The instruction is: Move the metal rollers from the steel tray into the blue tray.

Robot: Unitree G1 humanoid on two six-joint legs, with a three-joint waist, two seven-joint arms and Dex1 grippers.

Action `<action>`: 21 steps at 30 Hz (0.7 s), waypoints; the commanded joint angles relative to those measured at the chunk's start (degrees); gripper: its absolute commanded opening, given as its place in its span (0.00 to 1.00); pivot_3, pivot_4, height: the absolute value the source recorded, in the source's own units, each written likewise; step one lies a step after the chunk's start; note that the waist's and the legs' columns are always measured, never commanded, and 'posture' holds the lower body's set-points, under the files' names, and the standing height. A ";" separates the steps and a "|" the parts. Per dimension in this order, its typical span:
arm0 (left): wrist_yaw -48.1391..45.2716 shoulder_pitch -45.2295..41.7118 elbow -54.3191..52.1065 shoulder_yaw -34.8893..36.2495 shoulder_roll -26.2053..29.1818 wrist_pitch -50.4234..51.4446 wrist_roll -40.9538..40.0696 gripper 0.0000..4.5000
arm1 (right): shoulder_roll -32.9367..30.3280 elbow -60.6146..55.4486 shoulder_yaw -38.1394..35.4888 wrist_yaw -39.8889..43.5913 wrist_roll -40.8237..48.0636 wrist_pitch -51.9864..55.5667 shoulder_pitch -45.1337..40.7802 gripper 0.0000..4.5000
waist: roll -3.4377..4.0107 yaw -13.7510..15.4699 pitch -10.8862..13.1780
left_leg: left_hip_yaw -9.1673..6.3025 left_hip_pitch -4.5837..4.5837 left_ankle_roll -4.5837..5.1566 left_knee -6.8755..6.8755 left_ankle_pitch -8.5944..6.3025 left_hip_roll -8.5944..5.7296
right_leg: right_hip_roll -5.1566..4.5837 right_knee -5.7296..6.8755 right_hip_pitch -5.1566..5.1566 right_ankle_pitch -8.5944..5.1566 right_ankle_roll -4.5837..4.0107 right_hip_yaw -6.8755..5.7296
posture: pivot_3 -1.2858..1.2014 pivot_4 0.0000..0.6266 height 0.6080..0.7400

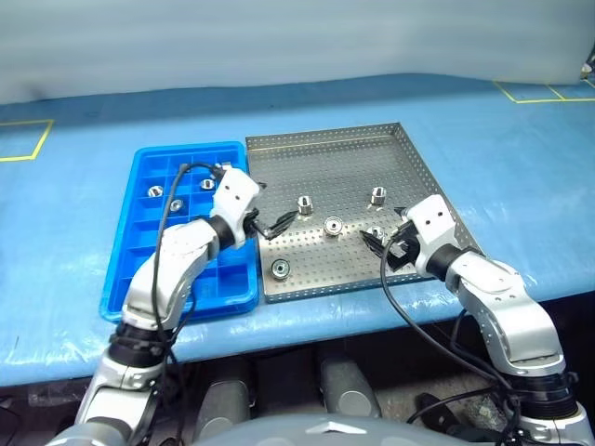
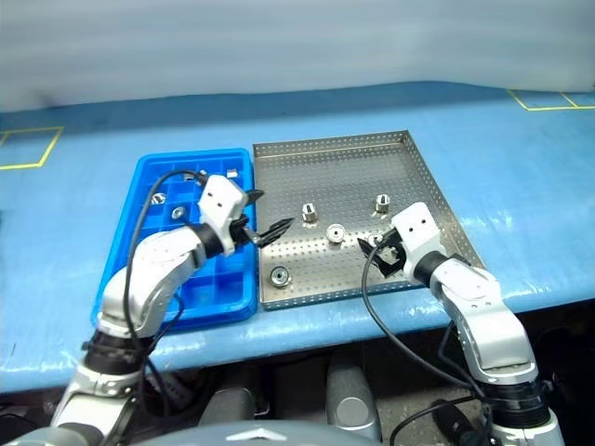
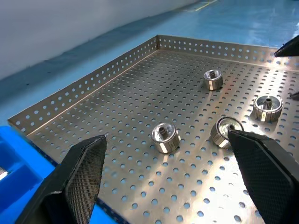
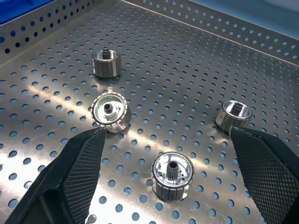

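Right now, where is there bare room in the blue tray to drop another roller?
In the blue tray, the near compartments by the front rim are bare. The far end is crowded: rollers sit there, and the open left pincer hovers over the left part of the steel tray.

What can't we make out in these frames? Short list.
- Exact number of metal rollers in the steel tray: in the head views the right gripper partly covers one near it.
- Count in the blue tray: the left gripper and its arm overlap several compartments.
- Left wrist view: a fingertip partly covers one roller.
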 commanded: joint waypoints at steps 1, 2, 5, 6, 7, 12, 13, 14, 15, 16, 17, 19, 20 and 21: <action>4.11 -4.47 6.27 -0.97 -2.30 2.31 2.89 1.00 | 0.67 -3.09 -0.67 -1.04 -0.13 -1.01 1.13 0.99 | 0.00 -0.55 0.00 | -0.01 0.00 0.00 0.02 0.00 0.01 | 0.02 0.00 0.00 0.00 0.01 0.00 | 0.36 0.24 1.00; 5.16 -5.55 8.18 -1.10 -2.98 2.60 3.70 1.00 | 0.84 -3.45 -0.89 -1.23 -0.15 -0.97 1.61 0.99 | 0.01 -0.98 0.00 | -0.01 0.00 0.00 0.02 0.00 0.02 | 0.03 0.00 0.00 0.01 0.01 0.00 | 0.36 0.24 1.00; 7.00 -7.89 12.85 -1.35 -4.46 2.44 5.16 1.00 | 1.02 -4.36 -1.30 -1.71 -0.17 -0.92 2.80 0.99 | 0.01 -2.57 -0.01 | 0.00 0.00 0.01 0.01 0.00 0.02 | 0.03 0.01 -0.01 0.02 0.03 0.02 | 0.36 0.24 1.00; 7.50 -8.62 14.42 -1.71 -4.78 2.15 5.90 1.00 | 1.05 -4.67 -1.47 -1.97 -0.19 -0.91 3.27 0.99 | 0.01 -2.93 0.00 | -0.01 0.00 0.02 0.00 0.00 0.01 | 0.03 0.01 0.00 0.02 0.04 0.02 | 0.35 0.24 1.00; 7.78 -9.18 15.73 -1.95 -5.15 1.92 6.38 1.00 | 1.11 -4.98 -1.61 -2.21 -0.19 -0.90 3.68 0.99 | 0.01 -3.44 -0.01 | -0.01 -0.01 0.02 0.01 0.00 0.01 | 0.03 0.01 -0.01 0.04 0.06 0.02 | 0.35 0.24 1.00; 9.62 -11.33 22.55 -1.91 -7.48 1.02 8.16 1.00 | 1.24 -6.01 -2.33 -3.02 -0.12 -0.87 5.16 0.99 | 0.00 -5.88 -0.01 | -0.01 0.00 0.02 0.01 0.00 0.00 | 0.00 0.00 0.02 0.05 0.10 0.04 | 0.34 0.24 1.00; 10.15 -11.75 23.97 -1.88 -7.86 0.77 8.65 1.00 | 1.15 -6.03 -2.52 -3.16 -0.20 -0.88 5.36 0.99 | 0.00 -6.29 -0.01 | -0.01 0.00 0.02 0.01 0.00 0.00 | 0.00 0.00 0.02 0.05 0.10 0.04 | 0.34 0.24 1.00; 10.82 -12.21 25.60 -1.68 -8.30 0.40 9.06 1.00 | 1.06 -6.05 -2.79 -3.22 -0.20 -0.91 5.55 0.99 | 0.00 -6.77 -0.01 | -0.01 -0.01 0.02 0.01 0.00 0.00 | 0.00 0.00 0.02 0.06 0.11 0.05 | 0.34 0.24 1.00; 11.64 -12.66 27.12 -1.47 -8.65 0.13 9.57 1.00 | 0.98 -6.14 -3.02 -3.28 -0.17 -0.88 5.69 0.99 | 0.00 -7.16 -0.01 | -0.01 -0.01 0.02 0.01 0.00 0.00 | 0.00 -0.01 0.02 0.06 0.12 0.05 | 0.34 0.24 1.00; 12.30 -13.06 28.47 -1.14 -9.00 -0.11 9.93 1.00 | 0.95 -6.26 -3.22 -3.30 -0.11 -0.85 5.81 0.99 | 0.00 -7.51 -0.01 | -0.01 0.00 0.02 0.01 0.00 0.00 | 0.00 -0.01 0.03 0.06 0.12 0.05 | 0.34 0.24 1.00; 12.89 -13.41 29.72 -0.81 -9.34 -0.37 10.21 1.00 | 0.94 -6.38 -3.37 -3.36 -0.07 -0.80 5.92 0.99 | 0.00 -7.94 -0.01 | 0.00 0.00 0.02 0.01 0.00 0.00 | 0.00 -0.01 0.03 0.07 0.14 0.05 | 0.34 0.24 1.00; 14.03 -14.04 32.01 -0.63 -9.78 -1.01 10.97 1.00 | 0.96 -6.54 -3.44 -3.43 -0.04 -0.72 6.09 0.99 | 0.00 -8.77 -0.01 | 0.00 0.01 0.02 0.00 0.00 0.00 | 0.00 -0.01 0.03 0.08 0.16 0.05 | 0.34 0.24 1.00; 14.30 -14.20 32.80 -0.71 -9.93 -1.25 11.30 1.00 | 0.96 -6.58 -3.40 -3.47 -0.10 -0.64 6.20 0.99 | 0.00 -9.04 -0.01 | -0.01 0.01 0.02 0.00 0.00 0.00 | 0.00 -0.01 0.03 0.11 0.22 0.05 | 0.34 0.24 1.00; 14.56 -14.34 33.47 -0.73 -10.10 -1.38 11.59 1.00 | 0.95 -6.57 -3.32 -3.51 -0.18 -0.61 6.30 0.99 | 0.00 -9.40 -0.01 | -0.01 0.01 0.02 -0.01 -0.01 0.00 | 0.00 -0.01 0.03 0.25 0.46 0.05 | 0.34 0.24 1.00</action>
